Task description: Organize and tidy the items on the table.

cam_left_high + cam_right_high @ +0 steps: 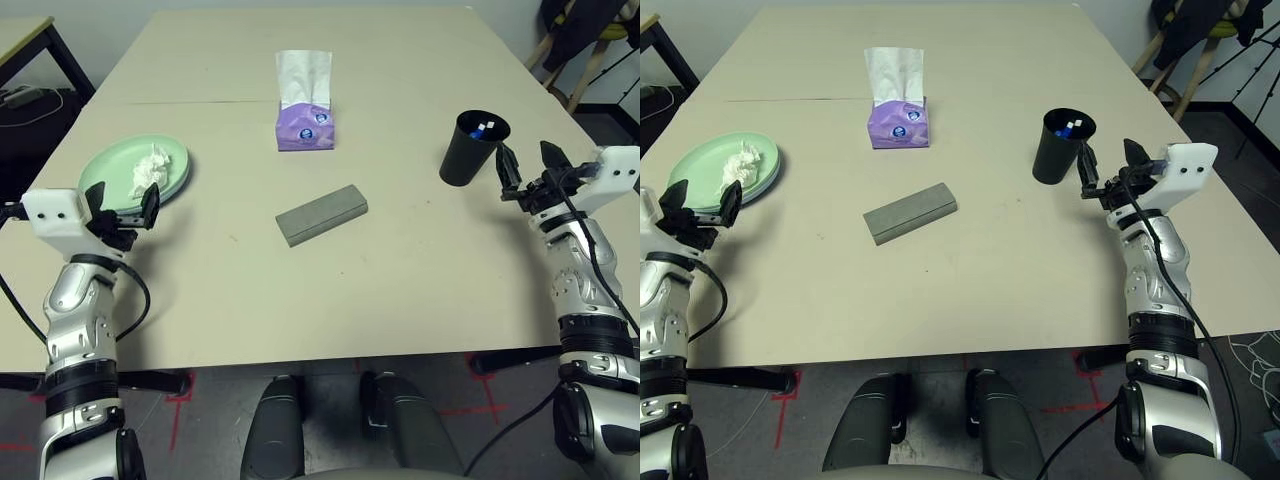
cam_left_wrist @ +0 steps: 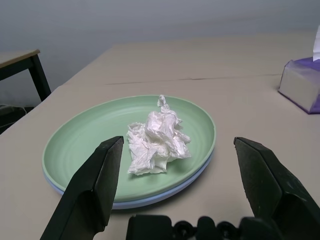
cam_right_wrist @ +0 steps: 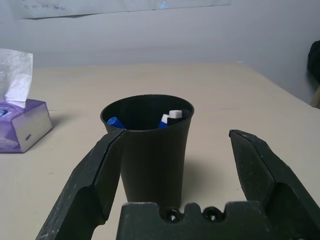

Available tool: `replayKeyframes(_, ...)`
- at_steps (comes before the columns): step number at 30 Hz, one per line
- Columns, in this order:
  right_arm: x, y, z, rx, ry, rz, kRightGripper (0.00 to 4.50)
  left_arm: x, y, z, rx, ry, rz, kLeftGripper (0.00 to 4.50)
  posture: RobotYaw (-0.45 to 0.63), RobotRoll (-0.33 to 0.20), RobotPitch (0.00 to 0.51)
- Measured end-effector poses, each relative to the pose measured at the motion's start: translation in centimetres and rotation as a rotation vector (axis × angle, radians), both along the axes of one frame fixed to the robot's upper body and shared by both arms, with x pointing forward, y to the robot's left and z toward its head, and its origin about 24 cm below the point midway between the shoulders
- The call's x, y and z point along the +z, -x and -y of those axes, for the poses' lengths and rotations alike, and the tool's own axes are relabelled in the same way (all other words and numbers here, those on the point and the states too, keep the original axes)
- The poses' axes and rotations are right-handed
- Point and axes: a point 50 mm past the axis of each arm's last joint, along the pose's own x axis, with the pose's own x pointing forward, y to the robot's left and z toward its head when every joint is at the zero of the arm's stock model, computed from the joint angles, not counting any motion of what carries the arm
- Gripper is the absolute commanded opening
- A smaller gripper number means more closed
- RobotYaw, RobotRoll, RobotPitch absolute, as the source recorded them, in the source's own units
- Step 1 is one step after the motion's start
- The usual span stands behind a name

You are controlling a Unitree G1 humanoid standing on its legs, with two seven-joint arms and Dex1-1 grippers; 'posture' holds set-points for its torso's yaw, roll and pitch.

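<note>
On the table's (image 1: 400, 280) left side a pale green plate (image 1: 110, 170) is stacked on a light blue plate (image 2: 150, 199), and a crumpled white tissue (image 1: 150, 170) lies on the green one. My left gripper (image 1: 123, 207) is open just in front of the plates, fingers either side of the tissue's line, touching nothing. A grey oblong glasses case (image 1: 321, 214) lies at mid-table. At the right stands a black cup (image 1: 472, 148) with small pens (image 3: 170, 117) inside. My right gripper (image 1: 530, 163) is open just right of the cup and level with it, holding nothing.
A purple tissue box (image 1: 304, 125) with a white tissue sticking up stands behind the case, near the seam line (image 1: 200, 101). A smaller black-legged table (image 1: 25, 35) stands off the far left corner, chair legs (image 1: 585, 60) off the far right.
</note>
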Motion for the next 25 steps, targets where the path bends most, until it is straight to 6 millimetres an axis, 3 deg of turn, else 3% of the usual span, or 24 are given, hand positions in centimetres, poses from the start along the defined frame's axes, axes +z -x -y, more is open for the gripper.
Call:
replayKeyframes(10, -0.9, 0.7, -0.5, -0.004, 0.002, -0.061, 4.48, 1.1, -1.2, 0.7, -0.024, 0.008, 0.037, 4.50, 0.06, 0.000, 0.123)
replayKeyframes(25, -0.8, 0.9, -0.6, -0.013, 0.002, -0.061, 4.48, 0.6, -1.4, 0.7, -0.033, 0.017, 0.014, 4.50, 0.06, 0.000, 0.119)
